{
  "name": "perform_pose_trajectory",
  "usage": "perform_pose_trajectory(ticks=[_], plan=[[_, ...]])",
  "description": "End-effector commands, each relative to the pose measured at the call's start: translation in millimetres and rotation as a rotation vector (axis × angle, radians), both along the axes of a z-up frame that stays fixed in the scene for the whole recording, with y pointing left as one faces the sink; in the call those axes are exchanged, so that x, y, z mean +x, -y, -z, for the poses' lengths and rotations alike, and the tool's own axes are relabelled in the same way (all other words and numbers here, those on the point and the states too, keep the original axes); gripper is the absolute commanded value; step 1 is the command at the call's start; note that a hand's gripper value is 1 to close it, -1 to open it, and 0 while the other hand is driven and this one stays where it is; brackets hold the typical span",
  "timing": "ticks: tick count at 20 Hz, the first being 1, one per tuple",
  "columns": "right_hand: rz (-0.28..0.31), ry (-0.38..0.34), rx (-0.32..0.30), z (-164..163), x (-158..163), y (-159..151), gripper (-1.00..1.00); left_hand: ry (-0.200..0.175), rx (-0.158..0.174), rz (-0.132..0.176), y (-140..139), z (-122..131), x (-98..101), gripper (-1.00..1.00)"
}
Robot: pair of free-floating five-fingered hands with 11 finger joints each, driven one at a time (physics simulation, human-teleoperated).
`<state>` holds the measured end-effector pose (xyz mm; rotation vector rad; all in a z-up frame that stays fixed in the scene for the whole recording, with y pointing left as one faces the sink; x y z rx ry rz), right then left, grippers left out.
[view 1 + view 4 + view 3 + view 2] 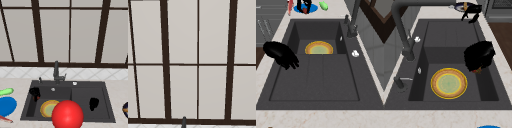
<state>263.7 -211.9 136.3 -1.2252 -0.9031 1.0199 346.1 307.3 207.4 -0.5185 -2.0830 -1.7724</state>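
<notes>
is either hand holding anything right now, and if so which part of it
The left hand is curled round a small red thing above the sink basin; which part it grips cannot be told. The right hand holds nothing, fingers relaxed.

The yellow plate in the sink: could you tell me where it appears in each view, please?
Front view: the yellow plate lies low in the left basin, partly behind a red ball.
Left side view: centre, on the basin floor.
Right side view: upper middle, far basin.
Upper view: window.
Shared landmark: the faucet.
</notes>
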Motion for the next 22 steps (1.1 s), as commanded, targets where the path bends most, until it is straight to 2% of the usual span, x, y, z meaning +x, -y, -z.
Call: perform_pose_trajectory(ticks=[1,5,6,7,12,14,16,19,22], plan=[[0.0,0.0,0.0,0,0,0,0.0,-0.003,0.025,-0.008,28,25,7.0,1.0],[0.0,0.0,0.0,0,0,0,0.0,0.001,0.032,-0.011,55,53,14.2,1.0],[0.0,0.0,0.0,0,0,0,0.0,0.005,0.027,-0.004,59,63,12.4,1.0],[0.0,0.0,0.0,0,0,0,0.0,0.01,0.006,-0.001,57,71,12.3,1.0],[0.0,0.0,0.0,0,0,0,0.0,0.014,0.003,0.0,78,111,21.3,1.0],[0.0,0.0,0.0,0,0,0,0.0,0.012,0.003,-0.003,86,128,30.1,1.0],[0.0,0.0,0.0,0,0,0,0.0,0.003,0.004,-0.018,98,144,41.2,1.0],[0.0,0.0,0.0,0,0,0,0.0,0.008,0.004,-0.018,106,166,53.8,1.0],[0.0,0.0,0.0,0,0,0,0.0,0.017,-0.016,-0.005,107,192,63.0,1.0]])
